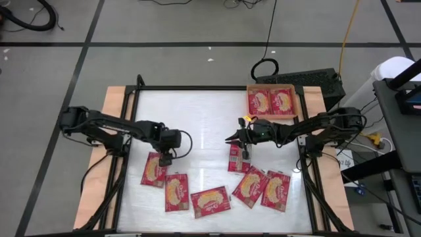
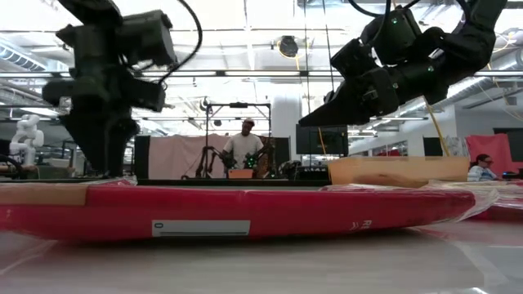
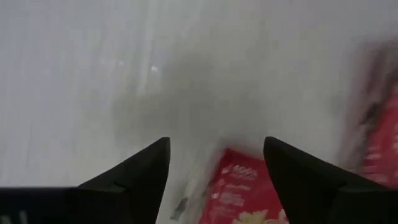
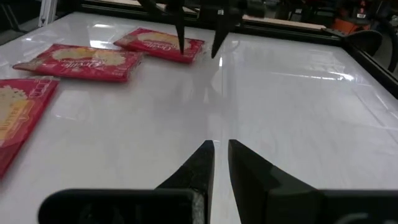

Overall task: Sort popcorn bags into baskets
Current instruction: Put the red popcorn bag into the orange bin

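Bright overhead light glares off the table (image 1: 210, 131); left wrist view blurred.

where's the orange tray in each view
High view: orange tray at the table's far right corner, two popcorn bags inside.
Low view: pale wall right of centre, behind the near bag.
Left wrist view: not in it.
Right wrist view: not in it.
Shared landmark: the right gripper, over the table's middle.

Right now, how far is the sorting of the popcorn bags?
Done: two bags lie in the orange tray. In hand: nothing; the left pincer stands open over one bag; the right pincer, nearly shut, holds nothing. Left: six bags on the table.
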